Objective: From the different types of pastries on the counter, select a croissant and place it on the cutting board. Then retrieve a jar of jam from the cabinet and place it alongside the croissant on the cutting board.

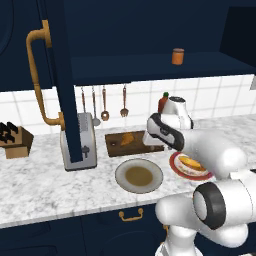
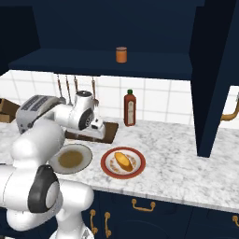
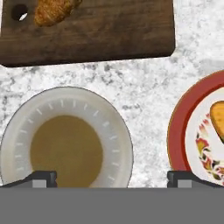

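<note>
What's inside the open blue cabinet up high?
On the cabinet shelf stands one small orange jar of jam with a paler lid, all by itself. The shelf's far left end hides behind the open door, so I can't tell what's there.

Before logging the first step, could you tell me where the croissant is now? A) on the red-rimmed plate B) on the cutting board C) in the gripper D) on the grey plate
B: the croissant lies on the cutting board near its hole; the red-rimmed plate holds the other pastry, and the gripper hangs open above the counter.
</note>
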Controlling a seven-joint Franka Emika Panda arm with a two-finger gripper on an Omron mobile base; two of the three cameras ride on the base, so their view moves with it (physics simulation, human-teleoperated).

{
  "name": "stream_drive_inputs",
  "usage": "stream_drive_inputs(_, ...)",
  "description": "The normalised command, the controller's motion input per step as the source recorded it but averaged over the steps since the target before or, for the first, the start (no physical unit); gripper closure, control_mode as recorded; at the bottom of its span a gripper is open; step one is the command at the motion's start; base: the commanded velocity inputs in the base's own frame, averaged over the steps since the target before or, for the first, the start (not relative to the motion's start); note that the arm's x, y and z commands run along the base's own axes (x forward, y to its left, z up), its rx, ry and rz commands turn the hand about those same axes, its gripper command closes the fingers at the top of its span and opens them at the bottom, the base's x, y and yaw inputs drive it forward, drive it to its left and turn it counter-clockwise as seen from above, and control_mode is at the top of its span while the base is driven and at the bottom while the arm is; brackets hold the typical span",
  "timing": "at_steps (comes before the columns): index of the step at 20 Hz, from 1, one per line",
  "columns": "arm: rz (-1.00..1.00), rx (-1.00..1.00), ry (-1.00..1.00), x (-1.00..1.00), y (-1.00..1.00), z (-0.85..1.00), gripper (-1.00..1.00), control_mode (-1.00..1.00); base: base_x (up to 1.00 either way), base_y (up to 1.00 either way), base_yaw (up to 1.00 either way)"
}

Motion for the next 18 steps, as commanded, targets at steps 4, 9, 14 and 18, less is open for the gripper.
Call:
stream_drive_inputs(4,-0.02,-0.02,-0.4,-0.97,-0.09,0.82,-1.0,-1.0,0.0,0.0,0.0)
stream_drive_inputs(9,0.0,-0.02,-0.45,-0.78,-0.07,1.0,-1.0,-1.0,0.0,0.0,0.0)
stream_drive_inputs(14,0.0,0.01,-0.34,-0.4,-0.27,1.0,-1.0,-1.0,0.0,0.0,0.0)
stream_drive_inputs(18,0.0,0.0,-0.22,-0.02,-0.17,1.0,-1.0,-1.0,0.0,0.0,0.0)
